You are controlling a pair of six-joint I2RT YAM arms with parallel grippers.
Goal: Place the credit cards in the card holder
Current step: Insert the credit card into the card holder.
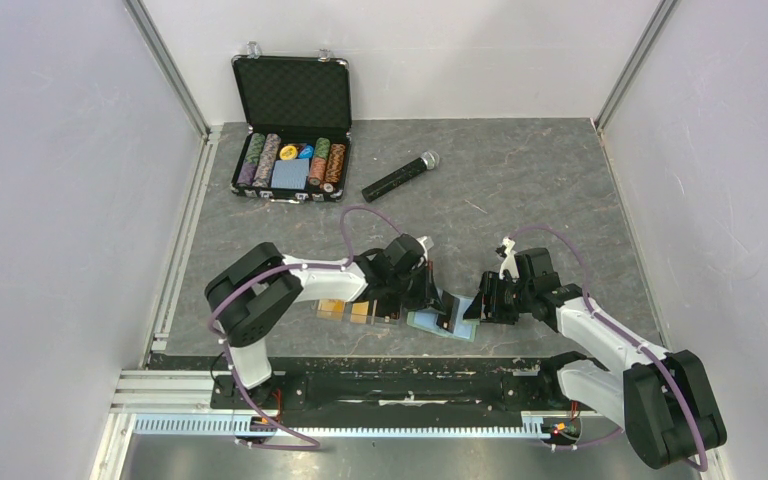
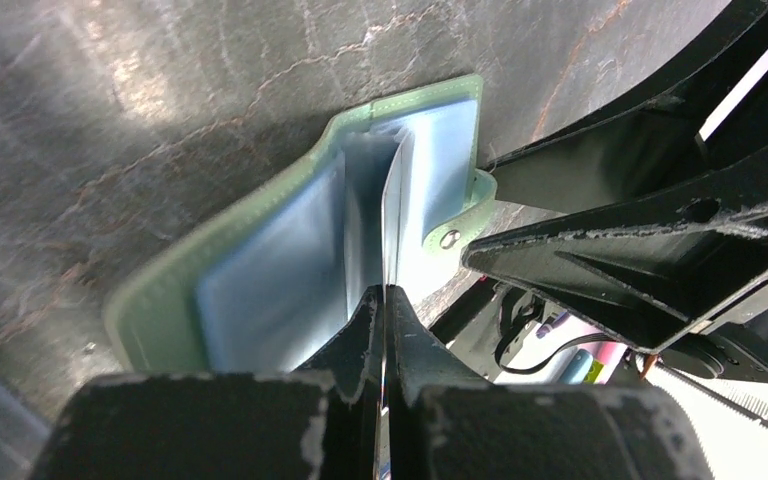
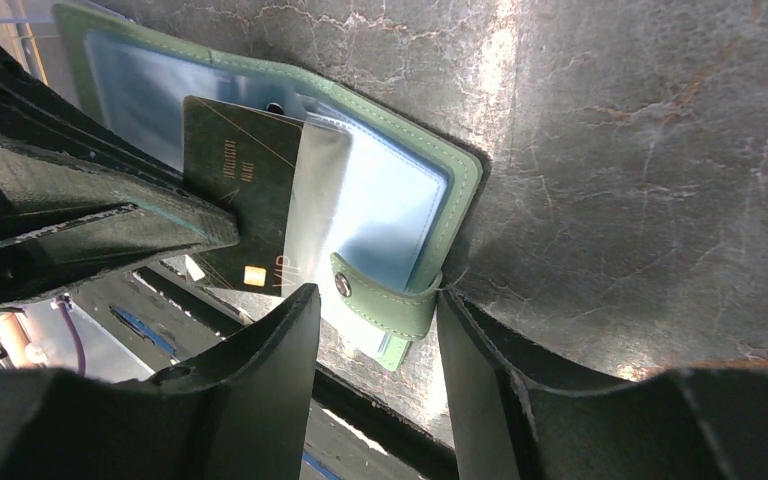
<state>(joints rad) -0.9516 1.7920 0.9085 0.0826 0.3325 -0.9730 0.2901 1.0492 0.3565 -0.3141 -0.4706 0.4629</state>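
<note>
One card (image 3: 260,170) partly in card holder (image 3: 460,170)

the card holder (image 3: 457,170) is matt stitched leatherette with shiny plastic sleeves (image 3: 380,190), on a glossy cracked table (image 3: 660,150).

Fine print on black card (image 3: 255,165) illegible

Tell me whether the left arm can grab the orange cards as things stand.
Probably not yet: the left gripper is shut on the black card at the card holder. The orange cards lie close beside it.
</note>
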